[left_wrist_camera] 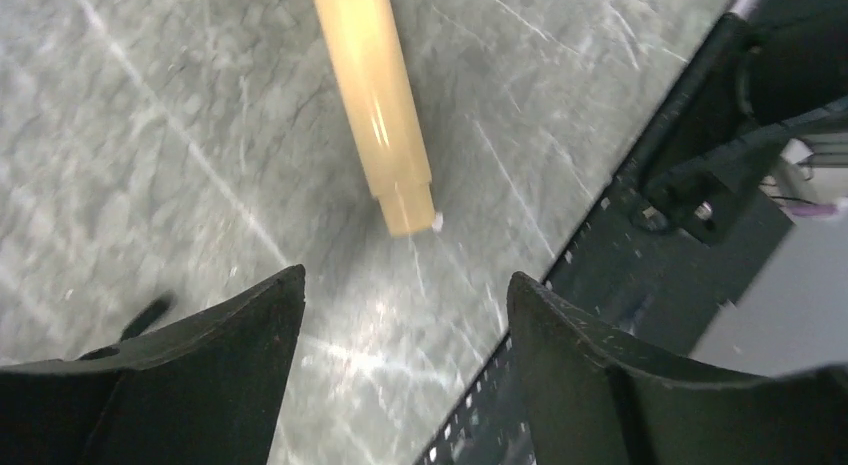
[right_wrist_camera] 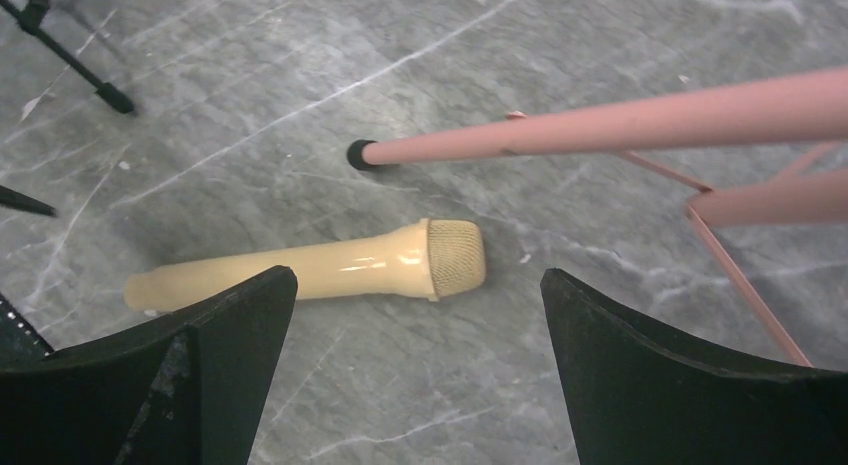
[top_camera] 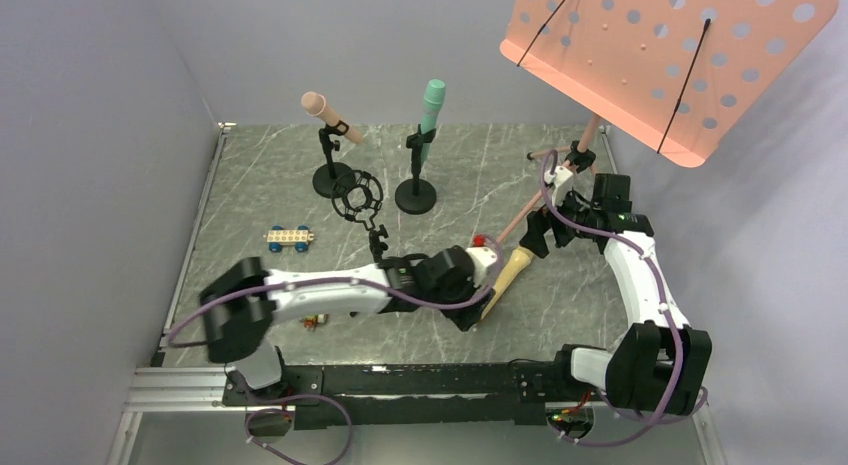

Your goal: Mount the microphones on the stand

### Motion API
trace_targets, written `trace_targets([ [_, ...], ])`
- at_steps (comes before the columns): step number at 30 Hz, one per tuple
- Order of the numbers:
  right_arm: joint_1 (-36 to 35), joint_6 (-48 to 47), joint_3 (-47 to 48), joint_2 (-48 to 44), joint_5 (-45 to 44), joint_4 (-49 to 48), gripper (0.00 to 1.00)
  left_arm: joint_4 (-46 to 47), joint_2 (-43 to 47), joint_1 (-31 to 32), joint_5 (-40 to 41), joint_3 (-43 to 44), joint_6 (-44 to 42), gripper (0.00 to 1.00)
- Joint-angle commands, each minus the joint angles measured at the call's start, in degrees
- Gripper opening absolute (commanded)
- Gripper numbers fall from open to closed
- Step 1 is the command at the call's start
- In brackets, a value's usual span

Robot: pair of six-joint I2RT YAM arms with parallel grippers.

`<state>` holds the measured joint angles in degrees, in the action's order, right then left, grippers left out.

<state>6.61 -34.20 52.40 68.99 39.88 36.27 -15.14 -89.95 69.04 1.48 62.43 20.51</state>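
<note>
Pale yellow microphone (right_wrist_camera: 330, 270), with a glossy barrel and mesh head, lies flat on the grey marbled table (top_camera: 560, 315). It lies between the left gripper (left_wrist_camera: 405, 325) and right gripper (right_wrist_camera: 420, 325), both with fingers spread and empty. Farther back, the pink microphone (top_camera: 330, 115) and teal microphone (top_camera: 431, 110) sit clipped in black stands (top_camera: 415, 195).

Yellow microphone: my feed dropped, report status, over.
Left tool open, right tool open, both empty. Yellow microphone flat on table, unmounted. Pink music-stand leg close by its head.
</note>
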Motion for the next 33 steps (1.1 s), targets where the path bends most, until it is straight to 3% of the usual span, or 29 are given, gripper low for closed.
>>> trace_targets([
  [1, 1.67, 1.9, 2.35, -0.77, -0.74, -1.72, 0.99, 3.23, -10.17, 0.22, 0.2, 10.92, -3.82, 0.76],
  [4, 1.9, 1.87, 2.44, -0.7, -0.29, -1.53, 0.98, -1.39, -16.8, 0.43, 0.5, 17.69, -3.29, 0.73],
  [14, 1.91, 1.68, 2.45, -0.47, -0.81, -1.55, 0.99, -6.86, -28.18, 0.96, 5.25, 25.37, -1.96, 0.57],
  [24, 1.88, 1.36, 2.53, -0.21, -0.31, -1.29, 0.99, -11.68, -33.18, 1.49, 9.88, 30.39, -1.83, 0.53],
  [26, 1.91, 1.09, 2.53, -0.02, -0.08, -1.06, 0.99, -13.82, -34.39, 1.89, 11.88, 31.73, -1.96, 0.44],
  [29, 1.91, 0.7, 2.51, 0.0, 0.17, -0.82, 0.99, -15.3, -34.08, 2.85, 14.54, 31.85, -2.35, 0.22],
  [33, 1.87, -0.35, 2.83, 0.39, 0.9, 0.16, 0.99, -14.59, -29.73, 3.75, 16.46, 27.75, -3.82, 0.07],
])
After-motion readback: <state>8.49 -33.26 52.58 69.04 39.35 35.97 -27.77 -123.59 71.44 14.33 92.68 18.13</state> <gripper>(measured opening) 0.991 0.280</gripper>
